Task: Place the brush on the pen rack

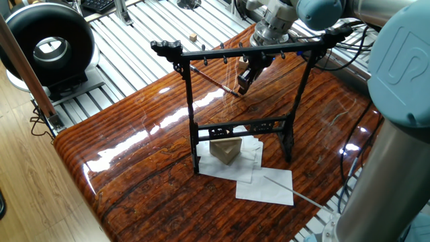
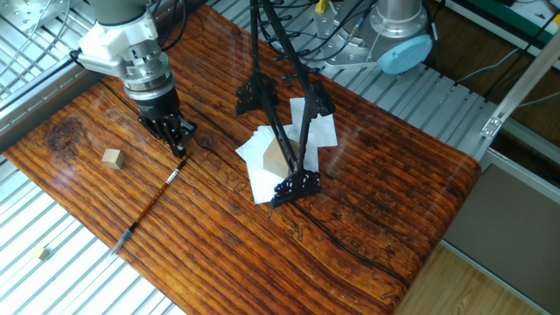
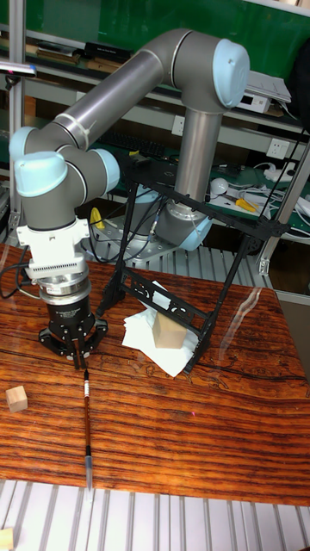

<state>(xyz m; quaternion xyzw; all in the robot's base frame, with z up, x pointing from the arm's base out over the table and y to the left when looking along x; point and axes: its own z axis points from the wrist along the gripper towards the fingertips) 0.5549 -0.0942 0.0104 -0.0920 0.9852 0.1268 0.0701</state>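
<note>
Polished red-brown wood grain fills the table (image 2: pixel 367 201) as we read the other fixed view from the left: a small wooden cube (image 2: pixel 111 157) sits near the left edge, and beside it the brush (image 2: pixel 150 203) lies flat, running diagonally from the table's near-left edge up to the gripper (image 2: pixel 178 144). We see the gripper pointing down at a slight tilt over the brush's upper end, its dark fingers (image 3: pixel 77 354) drawn in around the tip; whether they actually clamp it we cannot tell, and in the tall fixed view the shaft lies on the wood below them. Further right stands the pen rack (image 2: pixel 280 96), well apart from the brush, white paper sheets (image 2: pixel 319 131) mostly between its feet, with a tan wooden block (image 2: pixel 278 159) between the uprights.
</note>
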